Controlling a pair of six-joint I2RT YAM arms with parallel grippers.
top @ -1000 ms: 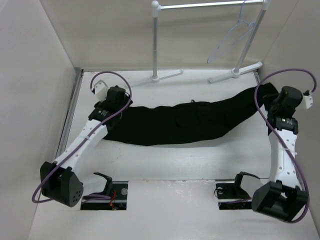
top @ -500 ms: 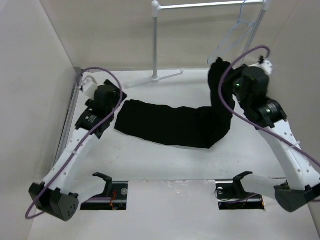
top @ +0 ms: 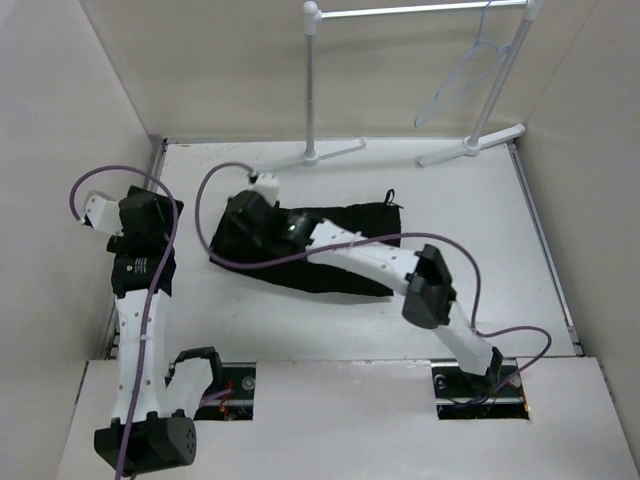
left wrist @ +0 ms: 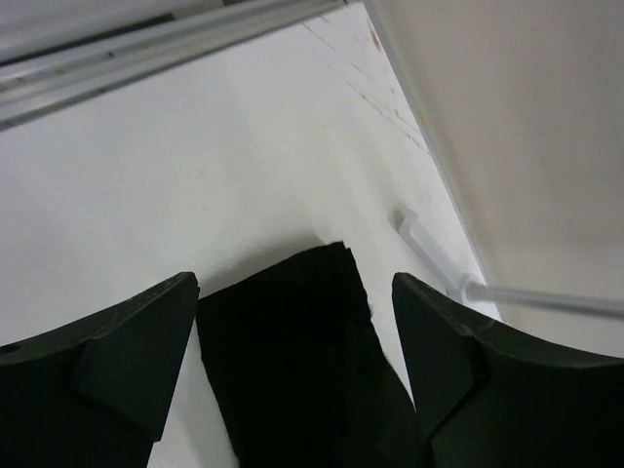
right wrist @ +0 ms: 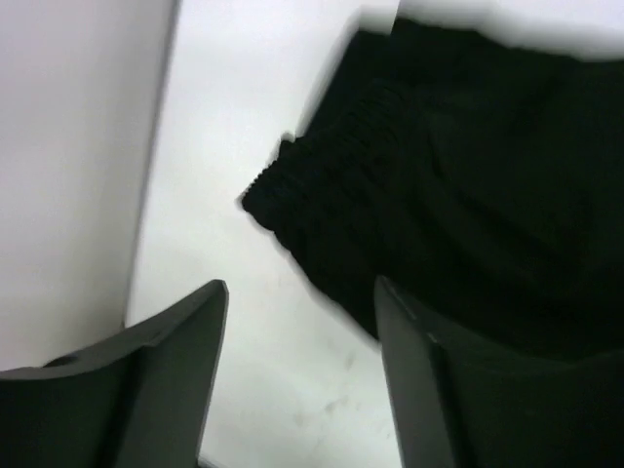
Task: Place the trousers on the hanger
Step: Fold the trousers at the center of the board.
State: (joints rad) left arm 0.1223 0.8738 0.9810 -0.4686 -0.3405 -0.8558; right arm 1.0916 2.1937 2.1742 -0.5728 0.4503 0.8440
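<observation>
After your right gripper point(right wrist: 300, 286) doubled the soft black long-legged trousers point(top: 365, 220), it hung over them and your left gripper point(left wrist: 292, 283) beside them, jaws apart; the pale triangular hanger point(top: 447, 92) stayed bare.

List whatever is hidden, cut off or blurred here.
- Top view: the right arm covers part of the trousers; the right end effector blends into black fabric.
- Top view: the hanger is thin, pale, its hook barely traceable.
- Right wrist view: blurred; trousers cut by the right edge.
- Left wrist view: past the left end effector only one trouser corner shows; the rest is cut off below.
</observation>
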